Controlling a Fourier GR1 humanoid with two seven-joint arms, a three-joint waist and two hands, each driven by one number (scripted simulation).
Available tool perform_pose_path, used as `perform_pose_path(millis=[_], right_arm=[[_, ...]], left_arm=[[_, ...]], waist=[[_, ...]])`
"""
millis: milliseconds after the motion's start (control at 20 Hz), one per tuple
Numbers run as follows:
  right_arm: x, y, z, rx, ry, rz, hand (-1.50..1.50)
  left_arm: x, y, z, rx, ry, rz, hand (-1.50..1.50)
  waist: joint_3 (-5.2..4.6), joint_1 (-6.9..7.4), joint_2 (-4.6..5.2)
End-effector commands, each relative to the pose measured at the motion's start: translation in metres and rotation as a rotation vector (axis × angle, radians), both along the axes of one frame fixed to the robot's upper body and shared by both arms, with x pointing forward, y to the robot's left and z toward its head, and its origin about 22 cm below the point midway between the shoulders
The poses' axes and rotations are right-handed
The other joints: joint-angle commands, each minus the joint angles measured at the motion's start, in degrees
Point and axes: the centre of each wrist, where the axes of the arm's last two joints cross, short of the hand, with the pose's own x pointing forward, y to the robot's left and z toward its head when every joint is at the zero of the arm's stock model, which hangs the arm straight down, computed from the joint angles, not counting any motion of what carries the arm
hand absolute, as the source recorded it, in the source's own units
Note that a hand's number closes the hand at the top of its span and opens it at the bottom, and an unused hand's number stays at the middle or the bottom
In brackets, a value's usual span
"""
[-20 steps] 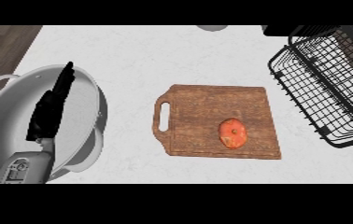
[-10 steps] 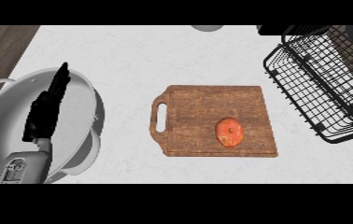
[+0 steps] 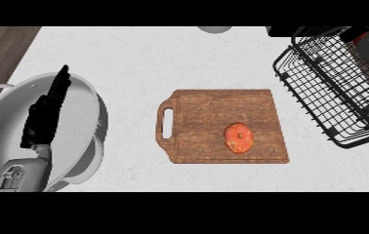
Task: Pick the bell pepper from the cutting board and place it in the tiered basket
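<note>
One bell pepper (image 3: pixel 238 137) — orange-red, rounded — lies on the cutting board (image 3: pixel 209 116).

Your left hand (image 3: pixel 47 113) has slid a little lower and further left since a second ago, fingers straight, over the white round dish (image 3: pixel 79 130) at the view's left. The whole view has drifted too, so the tiered basket (image 3: pixel 328 89) now sits slightly further left.

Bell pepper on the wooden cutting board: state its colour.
Orange-red bell pepper, seen best in the head view.
</note>
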Motion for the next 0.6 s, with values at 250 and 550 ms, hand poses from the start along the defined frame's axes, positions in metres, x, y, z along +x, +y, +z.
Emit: perform_pose_path(millis=[250, 550], right_arm=[[-0.009, -0.005, -0.019, 0.017, -0.296, -0.087, -1.5], [-0.013, -0.003, 0.011, -0.093, -0.44, -0.065, -1.5]], left_arm=[[-0.006, -0.001, 0.002, -0.002, 0.007, -0.019, 0.0], [-0.017, 0.015, -0.01, 0.012, 0.016, 0.027, 0.0]], waist=[[-0.02, 0.34, 0.14], [-0.16, -1.27, -0.66]])
